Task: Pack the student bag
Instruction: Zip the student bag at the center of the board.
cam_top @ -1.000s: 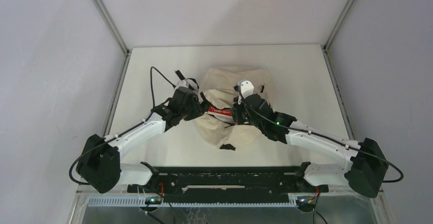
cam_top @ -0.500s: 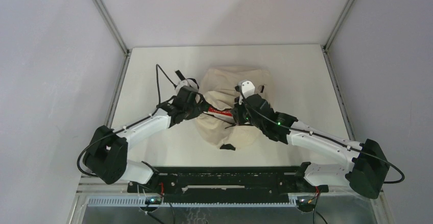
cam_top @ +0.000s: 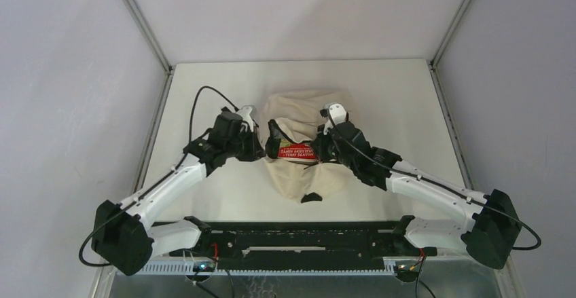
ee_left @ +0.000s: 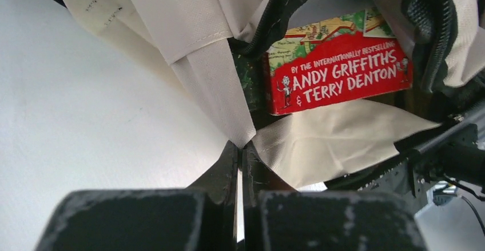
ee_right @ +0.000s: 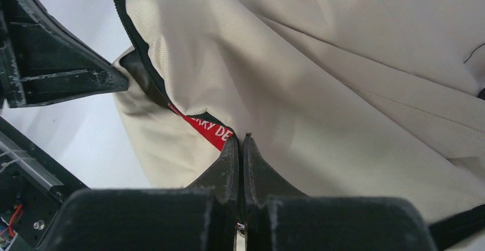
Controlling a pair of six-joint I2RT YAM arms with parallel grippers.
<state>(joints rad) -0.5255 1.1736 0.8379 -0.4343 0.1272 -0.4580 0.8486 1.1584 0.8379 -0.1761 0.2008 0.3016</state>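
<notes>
Your left gripper [ee_left: 240, 148] has its 2 fingers pressed tight together. A fold of cream cloth from the student bag [cam_top: 302, 179] is caught between the tips. Your right gripper [ee_right: 241, 142] is pressed together the same way, and it pinches the cream cloth at the edge of the bag's opening.

From above, the bag lies flat on the white table [cam_top: 407, 101], right between your 2 grippers. The left gripper holds 1 side of the opening and the right gripper holds the other side. The rest of the bag spreads out in front of and behind both grippers.

A red book [ee_left: 337, 76] sits inside the open mouth of the bag. It is just past the left gripper's tips, a little to one side of them. You can read the white words "ANDY GRIFFITHS & TERRY DENTON" on its cover. Near the right gripper only a small red corner of the book peeks out, just beside the tips, under the cream cloth.

The black zipper [ee_right: 137, 45] runs along the edge of the opening, close beside the right gripper's tips. In the left wrist view it curves over the top of the book, beyond the fingers. Bare table shows beside the left gripper.
</notes>
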